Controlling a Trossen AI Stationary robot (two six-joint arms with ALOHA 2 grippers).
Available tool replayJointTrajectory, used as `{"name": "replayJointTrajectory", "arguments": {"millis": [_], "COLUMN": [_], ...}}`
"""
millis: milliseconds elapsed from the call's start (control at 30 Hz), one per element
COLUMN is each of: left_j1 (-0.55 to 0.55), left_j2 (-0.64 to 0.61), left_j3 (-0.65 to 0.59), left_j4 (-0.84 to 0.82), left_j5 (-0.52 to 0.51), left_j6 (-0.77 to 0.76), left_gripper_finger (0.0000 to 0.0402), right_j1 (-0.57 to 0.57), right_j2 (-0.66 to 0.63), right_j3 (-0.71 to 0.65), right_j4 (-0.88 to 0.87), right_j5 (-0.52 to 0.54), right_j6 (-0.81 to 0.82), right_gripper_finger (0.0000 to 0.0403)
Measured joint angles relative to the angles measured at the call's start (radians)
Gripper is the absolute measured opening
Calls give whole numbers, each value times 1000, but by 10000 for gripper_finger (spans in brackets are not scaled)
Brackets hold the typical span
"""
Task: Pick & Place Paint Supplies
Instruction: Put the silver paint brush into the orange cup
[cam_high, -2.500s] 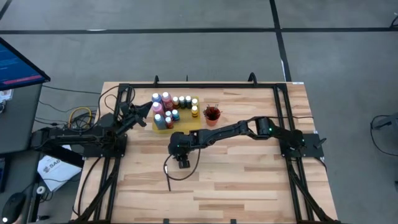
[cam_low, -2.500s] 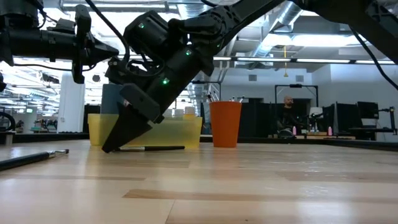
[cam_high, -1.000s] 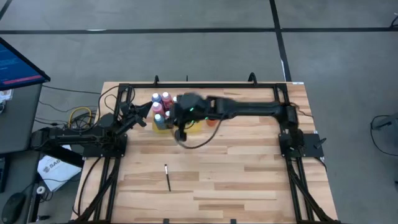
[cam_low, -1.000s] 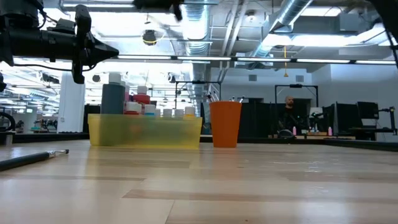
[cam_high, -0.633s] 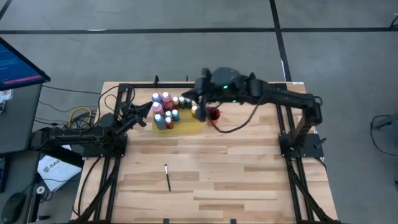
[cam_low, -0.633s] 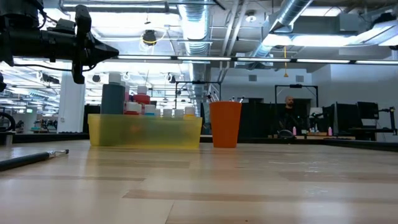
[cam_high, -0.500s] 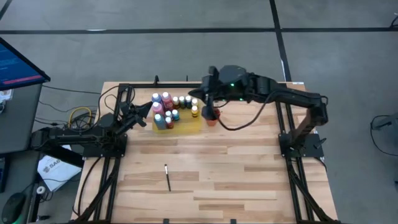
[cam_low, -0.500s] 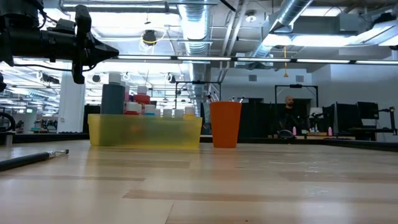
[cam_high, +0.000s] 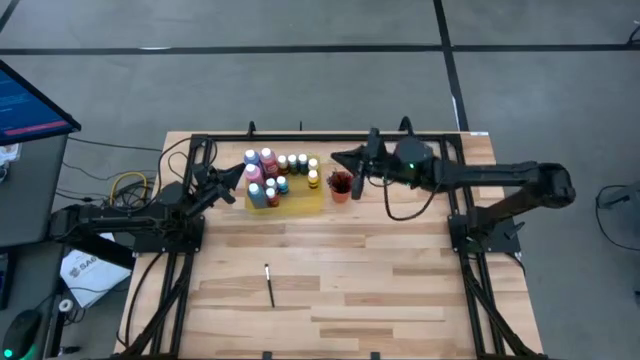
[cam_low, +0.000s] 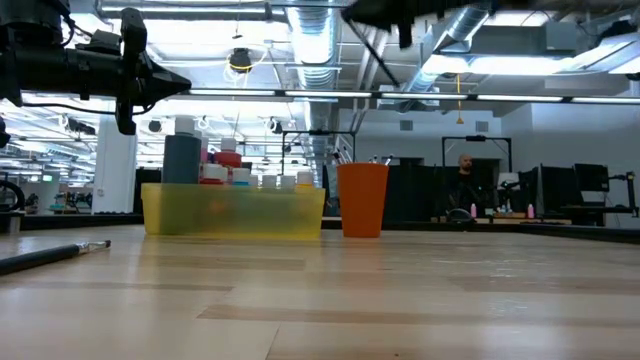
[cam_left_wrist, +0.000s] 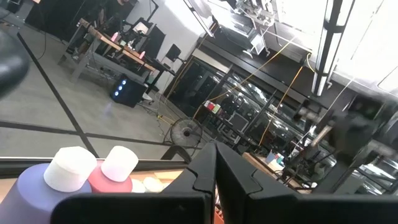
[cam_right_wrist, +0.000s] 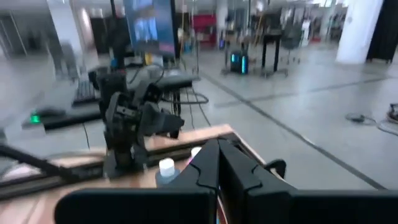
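Several paint bottles (cam_high: 272, 172) with pale caps stand in a yellow tray (cam_high: 300, 203) at the table's far middle. In the low view the tray (cam_low: 232, 212) stands left of an orange cup (cam_low: 362, 200). That cup (cam_high: 341, 186) holds brushes. One dark brush (cam_high: 269, 285) lies alone on the wood near the front. My right gripper (cam_high: 338, 157) hangs high by the cup's far side, pointing level to the left, shut on a thin dark brush. My left gripper (cam_high: 238, 178) waits shut (cam_left_wrist: 214, 180) beside the tray's left end.
A black frame rail (cam_high: 300, 137) runs round the table, close behind the tray and cup. A loose cable (cam_high: 405, 210) droops from my right arm. The near half of the wood (cam_high: 380, 280) bears only the lone brush.
My right gripper has risen from the table top in front of the yellow tray, ending high beside the orange cup, and has tipped from pointing down to pointing level. Its fingers have closed. The arm has folded back toward its base. Tray, cup and lone brush have not moved.
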Motion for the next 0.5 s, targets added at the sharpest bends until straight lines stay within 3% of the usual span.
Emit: {"name": "replayJointTrajectory", "arguments": {"millis": [233, 500], "left_j1": [0, 0], "left_j2": [0, 0], "left_j3": [0, 0], "left_j4": [0, 0], "left_j5": [0, 0], "left_j6": [0, 0], "left_gripper_finger": [1, 1], "right_j1": [-43, -75], "right_j2": [74, 296], "right_j3": [-301, -366], "right_j4": [553, 970], "right_j5": [-3, -57], "right_j6": [61, 144], "right_gripper_finger": [0, 0]}}
